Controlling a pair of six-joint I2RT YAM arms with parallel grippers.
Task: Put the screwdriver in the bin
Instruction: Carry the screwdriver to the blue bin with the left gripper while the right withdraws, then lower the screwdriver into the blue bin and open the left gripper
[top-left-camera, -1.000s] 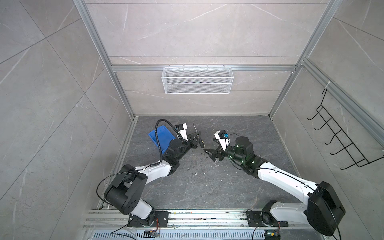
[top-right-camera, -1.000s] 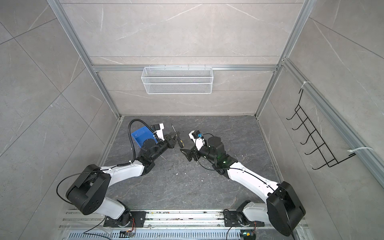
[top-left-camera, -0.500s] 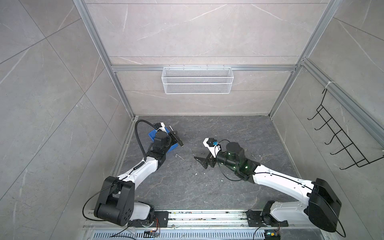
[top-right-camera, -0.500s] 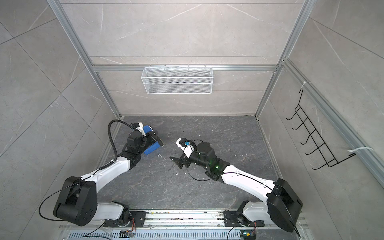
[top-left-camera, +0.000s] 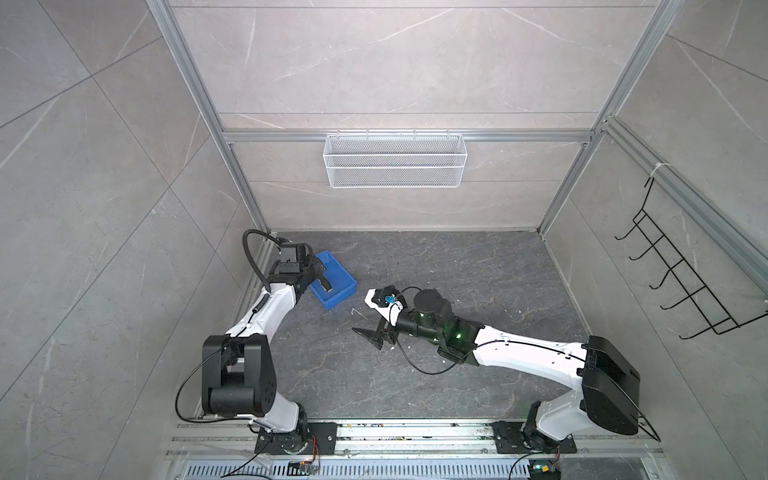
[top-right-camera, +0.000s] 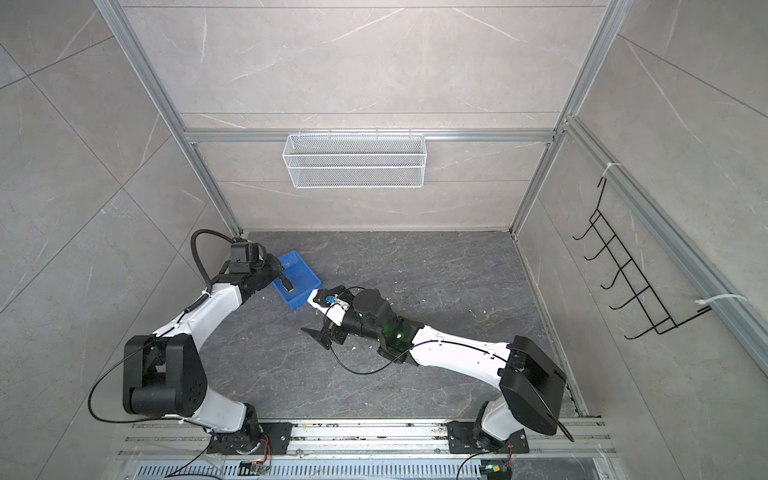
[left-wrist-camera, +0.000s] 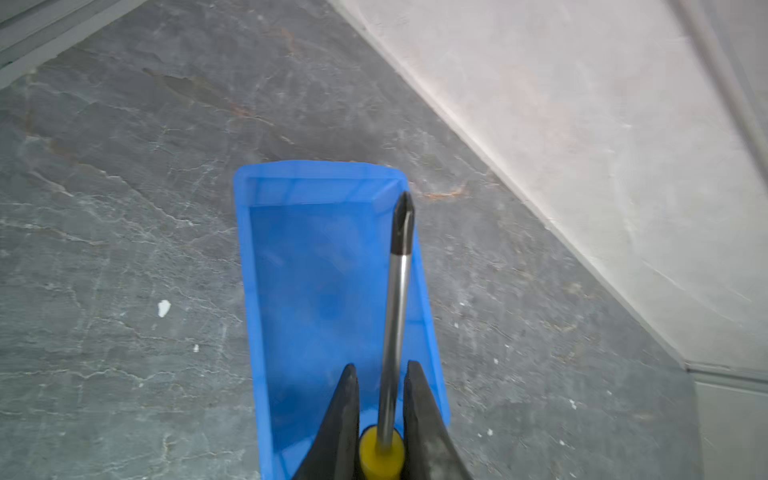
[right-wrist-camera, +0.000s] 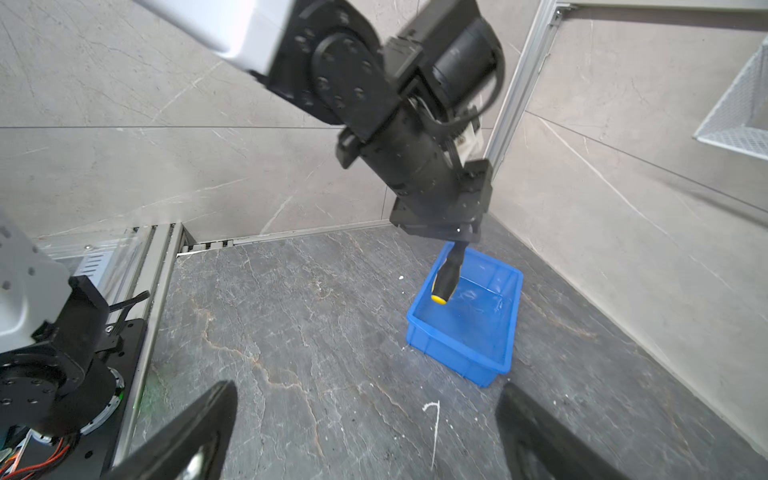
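While over one bin, one screwdriver.

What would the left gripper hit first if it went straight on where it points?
Probably the floor of the bin: the left gripper, shut on the screwdriver, points down into it; the gap is unclear.

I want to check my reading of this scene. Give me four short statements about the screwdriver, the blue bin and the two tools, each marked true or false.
1. The left tool is shut on the screwdriver. True.
2. The screwdriver lies flat on the bottom of the bin. False: the left tool holds it over the bin.
3. The right tool is open and holds nothing. True.
4. The white wire basket stands on the floor. False: it hangs on the back wall.
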